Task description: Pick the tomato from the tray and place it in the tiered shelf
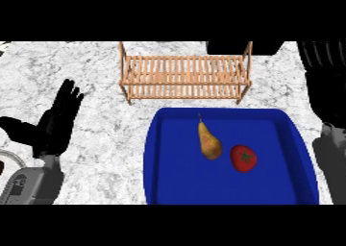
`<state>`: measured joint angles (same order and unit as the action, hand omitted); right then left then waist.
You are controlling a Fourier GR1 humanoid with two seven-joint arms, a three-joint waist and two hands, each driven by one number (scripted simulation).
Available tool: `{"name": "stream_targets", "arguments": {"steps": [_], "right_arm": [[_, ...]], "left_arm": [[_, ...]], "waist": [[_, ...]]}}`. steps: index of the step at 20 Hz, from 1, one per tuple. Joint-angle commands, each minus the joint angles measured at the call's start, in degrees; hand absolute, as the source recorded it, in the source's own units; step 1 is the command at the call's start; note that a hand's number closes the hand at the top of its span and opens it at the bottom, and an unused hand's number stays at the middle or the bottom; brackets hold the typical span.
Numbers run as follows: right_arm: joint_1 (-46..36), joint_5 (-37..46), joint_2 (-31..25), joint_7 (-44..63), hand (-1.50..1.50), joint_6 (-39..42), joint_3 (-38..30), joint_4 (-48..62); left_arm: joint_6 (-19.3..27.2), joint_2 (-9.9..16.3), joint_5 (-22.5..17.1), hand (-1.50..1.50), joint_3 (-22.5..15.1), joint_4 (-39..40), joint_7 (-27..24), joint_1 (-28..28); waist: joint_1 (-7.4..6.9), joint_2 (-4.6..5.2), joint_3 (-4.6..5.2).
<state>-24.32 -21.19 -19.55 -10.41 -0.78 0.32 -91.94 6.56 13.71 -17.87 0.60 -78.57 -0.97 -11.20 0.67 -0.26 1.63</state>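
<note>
1. The blue tray sits on the marbled counter, filling the lower right of the head view, roughly from 3 to 6 o'clock.
2. Inside the tray the tomato lies right of centre, red with a small green star of a stalk on top, resting on the tray floor.
3. Just beside it, at its 9 o'clock, is a yellow-brown pear, stem pointing toward 12 o'clock. The two fruits are close, possibly touching at the pear's lower end; I can't say for sure.
4. The wooden tiered shelf stands at 12 o'clock from the tray, upright, its slatted top facing up, set a little apart from the tray's far rim.
5. The left hand shows at 9 o'clock, fingers straight and spread, pointing toward 12 o'clock, thumb out to the side, holding nothing, well apart from the tray.
6. The right hand is at the right edge near 2 o'clock, dark and partly cut off; whether its fingers are straight or curled I cannot tell. It is not on the tomato.
</note>
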Motion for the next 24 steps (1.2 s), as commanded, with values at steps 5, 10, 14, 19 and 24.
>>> {"name": "stream_targets", "arguments": {"steps": [5,10,14,19,24], "right_arm": [[7.69,-2.93,-8.34,10.33,-1.50,8.40,-1.12,8.06],[12.33,13.14,-13.83,9.06,1.50,-4.04,-0.84,13.37],[17.01,14.09,-2.10,-3.02,-1.50,-17.40,-5.53,21.67],[18.38,3.89,1.54,-17.73,-1.50,-7.25,-11.92,25.15],[21.47,8.24,-6.71,-8.74,-1.50,3.88,-3.58,17.16]], "left_arm": [[0.08,3.57,10.62,0.00,-6.61,-0.94,-1.91,-0.63],[-0.24,3.25,10.47,0.00,-7.05,-0.65,-1.80,-0.77],[1.93,1.02,14.52,0.00,-11.92,-3.58,0.11,1.20],[3.05,-0.62,16.65,0.00,-12.47,-3.29,3.00,-0.68],[0.94,-0.66,15.71,0.00,-10.88,0.31,-1.74,0.09]], "waist": [[0.08,0.40,-1.73],[2.04,1.76,-0.83],[-0.87,0.53,-1.85],[-0.63,0.27,-1.72],[-0.16,0.23,-1.57]]}}
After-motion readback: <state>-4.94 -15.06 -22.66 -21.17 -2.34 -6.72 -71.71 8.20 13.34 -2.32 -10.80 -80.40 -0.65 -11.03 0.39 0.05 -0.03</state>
